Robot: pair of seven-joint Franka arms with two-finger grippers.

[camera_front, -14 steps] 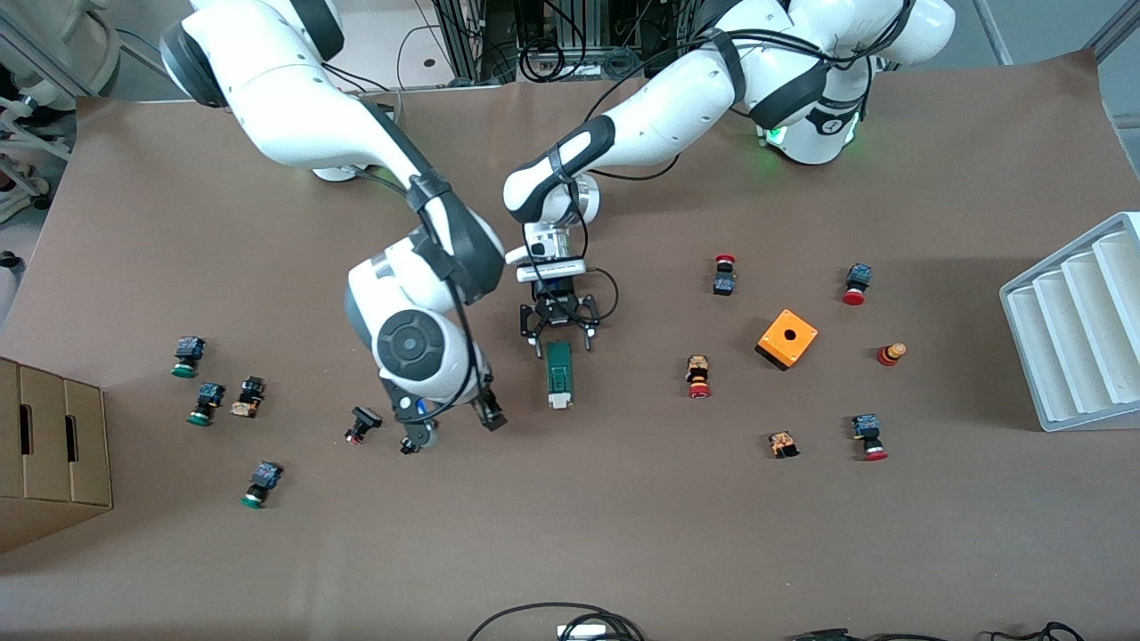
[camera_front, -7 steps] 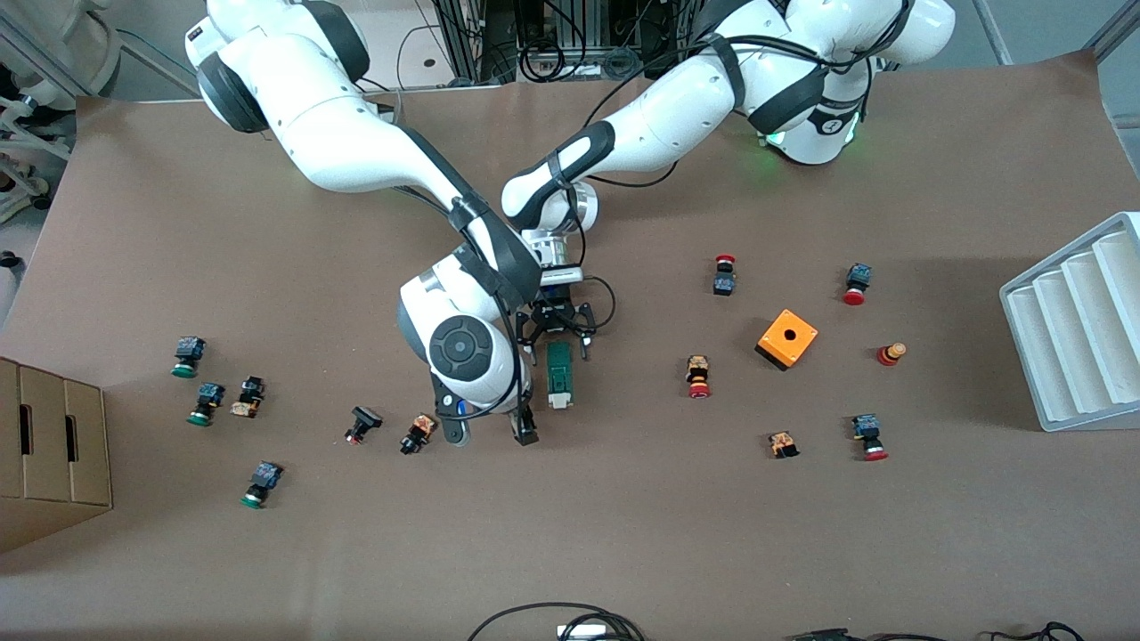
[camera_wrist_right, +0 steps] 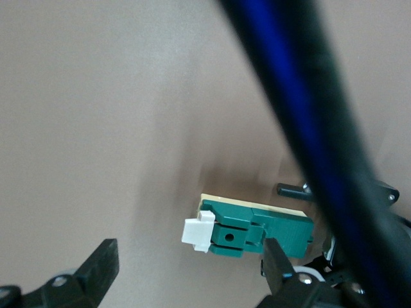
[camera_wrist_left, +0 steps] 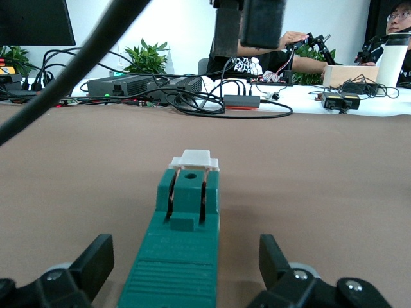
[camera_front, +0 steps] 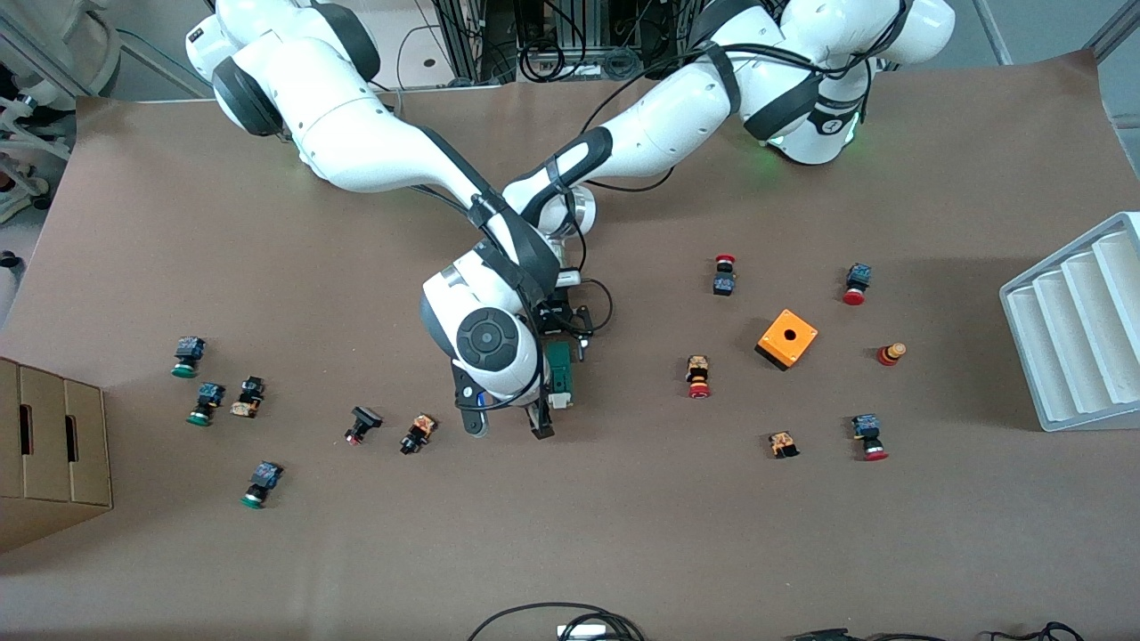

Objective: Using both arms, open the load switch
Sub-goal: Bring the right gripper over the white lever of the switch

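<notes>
load switch (camera_front: 559, 372) laid flat on worktop (camera_front: 623, 534) | left pincer (camera_wrist_left: 183, 273) spread wide astride its green end | right pincer (camera_wrist_right: 189, 273) held wide above its white end

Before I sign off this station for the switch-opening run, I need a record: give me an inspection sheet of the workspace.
Surface: brown table, flat, bare toward the front camera.
Job's things: green load switch lies flat mid-table, white block end toward the front camera.
Clutter: orange box; red push buttons toward the left arm's end; green push buttons toward the right arm's end; white tray; cardboard box.
Grippers: left gripper open, straddling the switch's end; right gripper open, high above the white end.
Cables: black cable at the table's near edge.
Surroundings: desk with electronics, plants and a person in the left wrist view.
</notes>
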